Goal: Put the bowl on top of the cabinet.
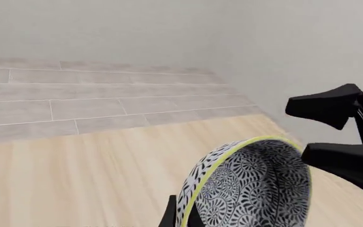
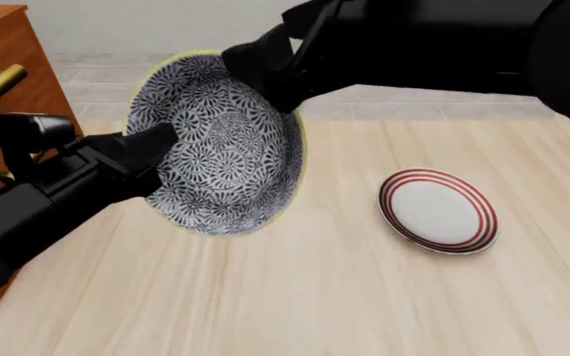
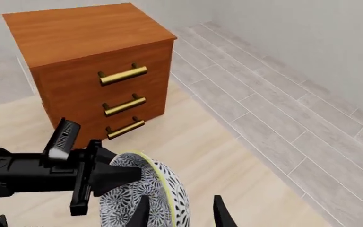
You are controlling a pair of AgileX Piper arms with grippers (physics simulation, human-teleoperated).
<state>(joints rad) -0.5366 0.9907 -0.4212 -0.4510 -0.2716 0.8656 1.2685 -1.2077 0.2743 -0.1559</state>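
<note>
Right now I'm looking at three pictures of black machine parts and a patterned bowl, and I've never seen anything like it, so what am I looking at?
These are computer renders of two robot arms at a wooden table. The front picture comes from a fixed camera behind the arms. The other two come from cameras mounted just behind each arm's gripper.

Both arms are on the bowl, a deep one with a black-and-white floral pattern, lifted and tipped on edge. The left gripper pinches one side of its rim; the right gripper is open around the opposite side.

On the table lies a flat white plate with red rings, untouched. At the left stands the cabinet, reddish-brown with three brass-handled drawers. Its top is bare, so the bowl has not been placed there yet.
</note>
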